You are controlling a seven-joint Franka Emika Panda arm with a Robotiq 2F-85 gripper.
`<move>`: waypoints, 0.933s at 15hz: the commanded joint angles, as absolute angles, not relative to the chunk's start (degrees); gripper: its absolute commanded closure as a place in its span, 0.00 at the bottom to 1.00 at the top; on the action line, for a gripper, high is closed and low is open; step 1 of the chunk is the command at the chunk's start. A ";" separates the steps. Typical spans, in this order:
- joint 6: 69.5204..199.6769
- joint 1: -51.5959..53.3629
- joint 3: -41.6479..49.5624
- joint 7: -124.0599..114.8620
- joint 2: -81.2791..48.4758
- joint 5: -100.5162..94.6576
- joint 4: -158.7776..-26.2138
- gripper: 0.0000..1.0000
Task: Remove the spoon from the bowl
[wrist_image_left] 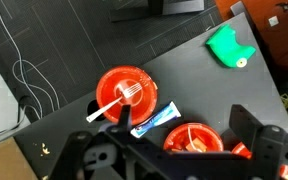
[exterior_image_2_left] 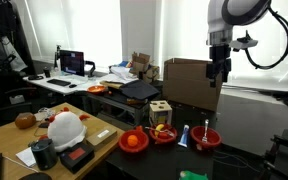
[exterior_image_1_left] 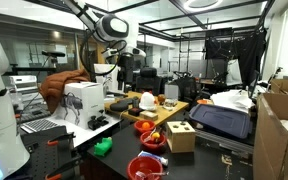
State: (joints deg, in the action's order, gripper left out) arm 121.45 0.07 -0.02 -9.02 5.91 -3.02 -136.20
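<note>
The wide red bowl [wrist_image_left: 119, 95] sits on the dark table with a white plastic spoon [wrist_image_left: 114, 104] lying across it, handle over the rim. The bowl also shows in both exterior views [exterior_image_2_left: 205, 139] [exterior_image_1_left: 144, 167], with the spoon [exterior_image_2_left: 205, 127] sticking up from it. My gripper [wrist_image_left: 169, 125] is open and empty, its two dark fingers wide apart. It hangs high above the table [exterior_image_2_left: 217, 72] [exterior_image_1_left: 125, 72], well clear of the bowl.
A blue and white tube [wrist_image_left: 154, 120] lies between the bowl and a smaller red dish [wrist_image_left: 192, 138] that holds food pieces. A green object [wrist_image_left: 229, 48] lies near the table's edge. A tan wooden box [exterior_image_2_left: 160, 112] stands behind the dishes.
</note>
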 commanded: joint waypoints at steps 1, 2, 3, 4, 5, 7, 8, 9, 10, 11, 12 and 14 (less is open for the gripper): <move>126.20 0.05 -0.73 -15.44 0.22 -2.16 -137.12 0.00; 127.83 -0.03 -0.58 -17.30 -1.36 -2.50 -137.38 0.00; 129.46 -0.05 -0.31 -18.37 -2.93 -1.77 -137.55 0.00; 130.85 -0.02 -0.08 -19.83 -4.36 -1.68 -137.52 0.00; 132.53 0.00 0.25 -21.58 -5.93 -1.87 -137.48 0.00; 135.09 -0.11 1.09 -23.98 -8.67 -1.37 -137.31 0.00; 136.11 -0.16 1.59 -25.08 -9.93 -1.18 -137.15 0.00; 137.07 -0.29 2.14 -25.97 -11.03 -0.58 -136.97 0.00; 137.89 -0.43 2.69 -26.56 -12.02 0.19 -136.81 0.00; 138.73 -0.55 3.17 -26.94 -13.01 1.11 -136.74 0.00; 139.66 -0.54 3.51 -26.99 -13.63 2.10 -137.02 0.00; 141.27 -0.46 3.98 -26.30 -13.90 3.75 -137.65 0.00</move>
